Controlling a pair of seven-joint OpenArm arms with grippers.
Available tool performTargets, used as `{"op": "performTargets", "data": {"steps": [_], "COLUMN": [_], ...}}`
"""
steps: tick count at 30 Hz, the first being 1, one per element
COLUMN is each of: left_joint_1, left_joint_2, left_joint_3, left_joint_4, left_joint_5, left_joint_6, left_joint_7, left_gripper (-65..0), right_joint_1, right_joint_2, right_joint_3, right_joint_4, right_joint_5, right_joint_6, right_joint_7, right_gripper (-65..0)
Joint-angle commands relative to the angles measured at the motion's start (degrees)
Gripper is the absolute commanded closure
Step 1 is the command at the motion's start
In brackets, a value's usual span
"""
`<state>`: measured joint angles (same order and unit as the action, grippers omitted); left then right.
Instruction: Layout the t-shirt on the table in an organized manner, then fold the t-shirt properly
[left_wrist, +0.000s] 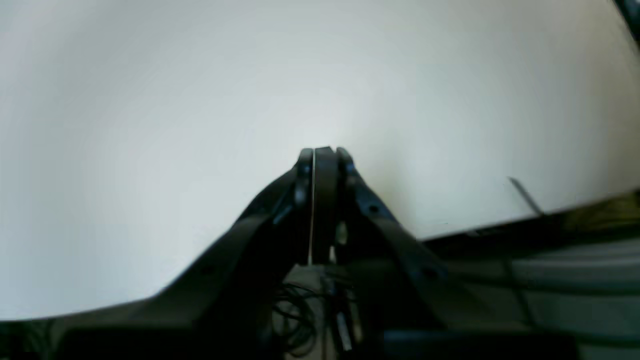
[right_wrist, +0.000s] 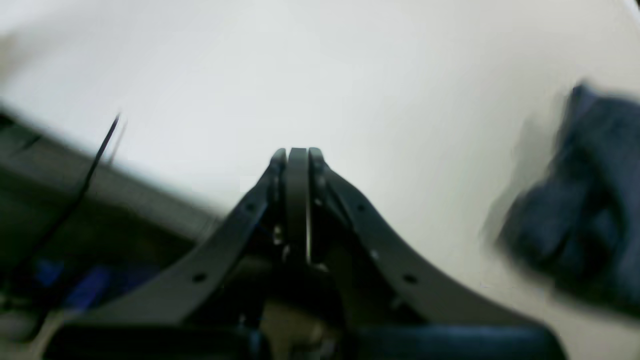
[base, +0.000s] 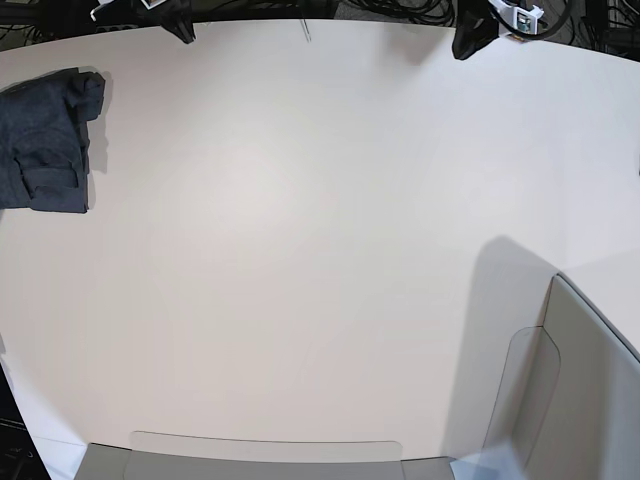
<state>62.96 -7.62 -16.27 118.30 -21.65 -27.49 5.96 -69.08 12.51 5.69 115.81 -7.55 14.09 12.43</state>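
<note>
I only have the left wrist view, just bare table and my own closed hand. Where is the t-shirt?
Observer: The t-shirt lies at the table's far left edge in the base view, on the right arm's side.
Operator: Is it spread out?
Observer: No, it sits as a compact bundle with layers stacked on each other; whether neatly folded or just bunched, I cannot tell.
Operator: Is the right hand touching it?
Observer: No. The right hand is shut and empty over bare table, with the shirt off to one side in its wrist view.
Operator: And my hand?
Observer: The left hand is shut too, near the table's back edge.
</note>
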Motion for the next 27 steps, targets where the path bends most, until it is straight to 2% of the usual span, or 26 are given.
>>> {"op": "performTargets", "data": {"steps": [1, 5, 7, 9, 12, 16, 19, 22, 25, 27], "left_joint_1": [2.49, 6.27, 7.5, 8.03, 7.77, 4.34, -2.08, -9.55, -17.02, -22.56], "left_joint_2": [1.33, 3.27, 3.27, 3.27, 3.35, 3.44, 3.18, 2.91, 1.95, 2.03], "left_joint_3": [-1.18, -5.31, -7.16, -8.65, -9.18, -9.0, -8.91, -7.51, -0.56, 4.8], "left_joint_4": [-0.01, -3.88, -6.96, -10.3, -16.28, -27.27, -38.17, -48.63, -56.19, -61.55], "left_joint_5": [-1.34, -9.43, -14.53, -18.13, -19.98, -20.06, -19.98, -19.54, -13.38, -8.64], "left_joint_6": [-0.34, -0.34, -0.34, -0.34, -0.34, -0.25, -0.25, -0.25, -0.25, -0.25], "left_joint_7": [-1.34, -0.02, 2.7, 7.45, 14.4, 20.11, 22.48, 23.19, 22.48, 21.96], "left_gripper": [0.0, 0.0, 0.0, 0.0, 0.0, 0.0, 0.0, 0.0, 0.0, 0.0], "right_joint_1": [-2.26, -5.69, -5.92, -5.92, -5.92, -3.49, 1.78, 9.43, 19.19, 26.22], "right_joint_2": [0.1, 0.1, 0.1, 0.28, 0.1, -0.25, -3.15, -5.96, -8.07, -9.39], "right_joint_3": [-0.02, -0.46, -0.99, -0.99, -0.81, -0.81, -0.64, -0.38, -0.55, -0.46], "right_joint_4": [-0.07, -3.24, -4.91, -6.14, -9.57, -16.86, -23.02, -29.7, -39.98, -48.07], "right_joint_5": [0.3, 0.47, 0.65, 0.74, 0.83, 0.83, 0.83, 0.83, 0.83, 0.83], "right_joint_6": [-0.06, -0.06, -0.15, -0.24, -0.24, -0.33, -0.33, -0.33, -0.33, -0.33], "right_joint_7": [1.51, 1.51, 0.72, -2.62, -9.39, -19.68, -28.03, -38.67, -49.57, -52.47], "right_gripper": [0.0, 0.0, 0.0, 0.0, 0.0, 0.0, 0.0, 0.0, 0.0, 0.0]}}
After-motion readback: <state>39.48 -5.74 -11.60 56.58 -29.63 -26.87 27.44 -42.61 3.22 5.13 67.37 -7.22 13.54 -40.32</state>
